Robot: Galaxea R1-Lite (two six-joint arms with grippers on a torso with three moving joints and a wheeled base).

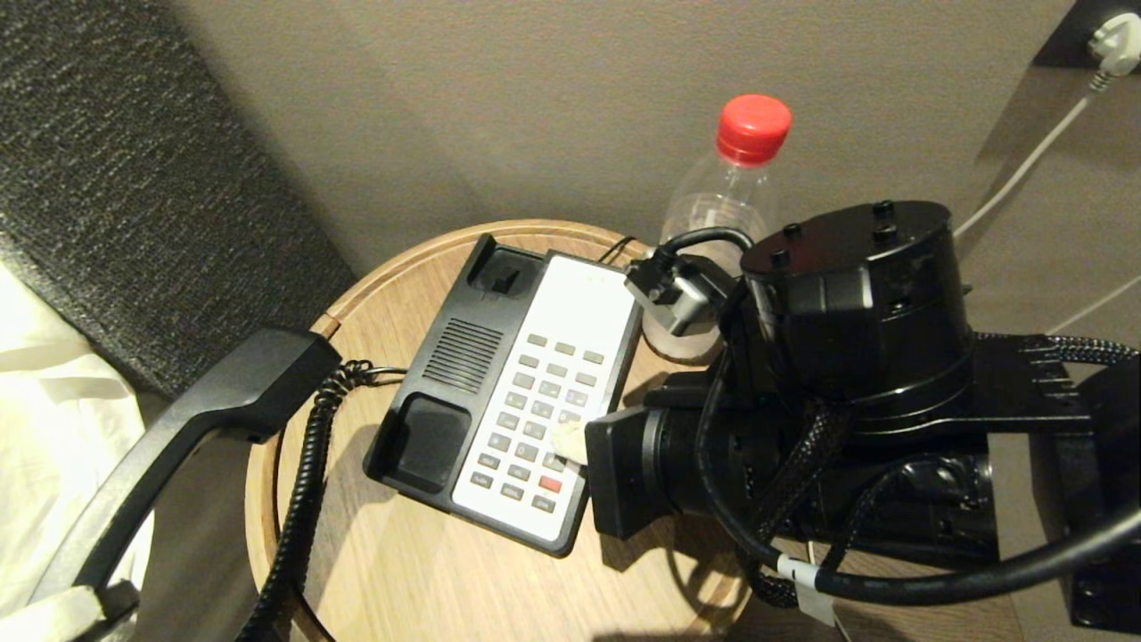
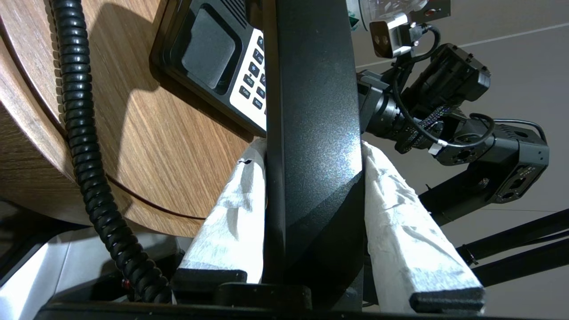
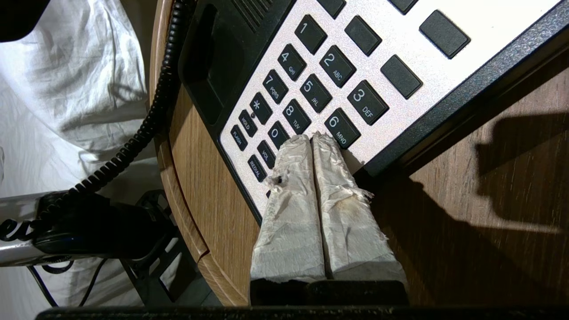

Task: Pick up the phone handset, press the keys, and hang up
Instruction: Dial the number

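My left gripper (image 2: 313,147) is shut on the phone handset (image 2: 311,89), its white-wrapped fingers (image 2: 231,213) pressing both sides of the black bar. In the head view the handset (image 1: 223,392) hangs off the table's left edge, lifted away from the phone base (image 1: 446,357). Its coiled cord (image 1: 303,499) trails down. My right gripper (image 3: 311,138) is shut with nothing between the fingers. Its paired tips rest on the keys (image 3: 311,84) just beside the 6 and 8. From the head, those tips (image 1: 569,439) sit on the keypad's right column above the red button (image 1: 550,484).
The phone stands on a small round wooden table (image 1: 401,553) against a beige wall. A clear bottle with a red cap (image 1: 731,178) stands behind the phone, close to my right arm. White bedding (image 1: 53,428) lies at the left. A white plug and cable (image 1: 1114,40) hang at the upper right.
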